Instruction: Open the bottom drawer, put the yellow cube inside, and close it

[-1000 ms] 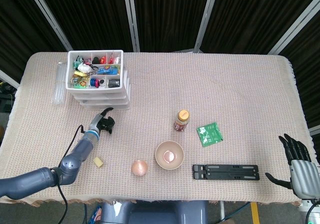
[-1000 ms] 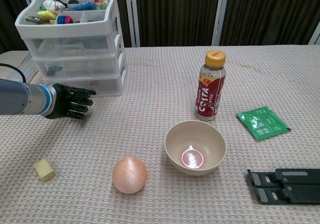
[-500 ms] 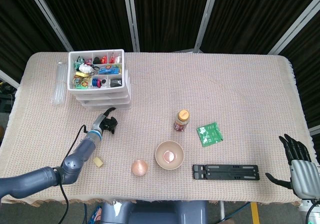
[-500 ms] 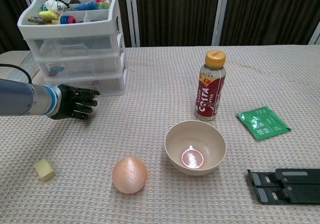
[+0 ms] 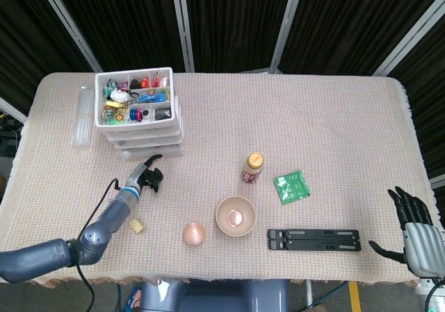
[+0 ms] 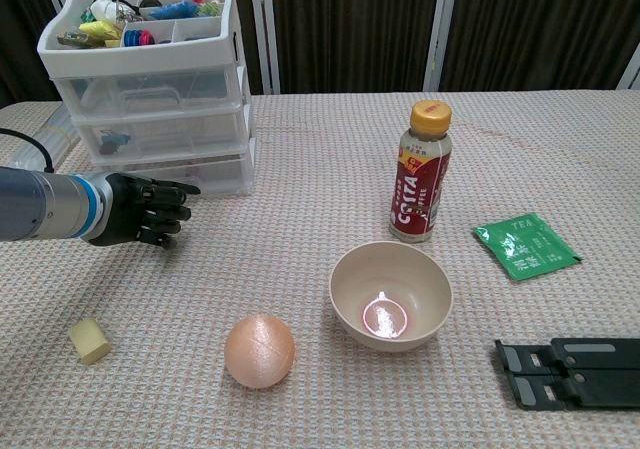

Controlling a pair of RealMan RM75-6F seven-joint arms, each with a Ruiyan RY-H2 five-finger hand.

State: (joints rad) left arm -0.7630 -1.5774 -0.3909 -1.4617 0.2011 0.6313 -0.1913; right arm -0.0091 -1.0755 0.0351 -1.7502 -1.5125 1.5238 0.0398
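1 drawer unit (image 6: 160,119) with 3 shut drawers stands far left. 1 yellow cube (image 6: 89,340) lies near left. Left hand (image 6: 140,210) hovers between them, fingers apart, empty. Right hand (image 5: 416,230) spread, empty, near right.

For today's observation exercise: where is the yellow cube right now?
The yellow cube lies on the table's near left, left of the ball and below the left hand.

This looked like a robot test lab rather than a home. A table (image 5: 334,117) under a woven beige cloth stood before black curtains (image 5: 229,20) hung between metal frame posts (image 5: 182,23), filling the frame's top, with unrelated props scattered across the cloth.
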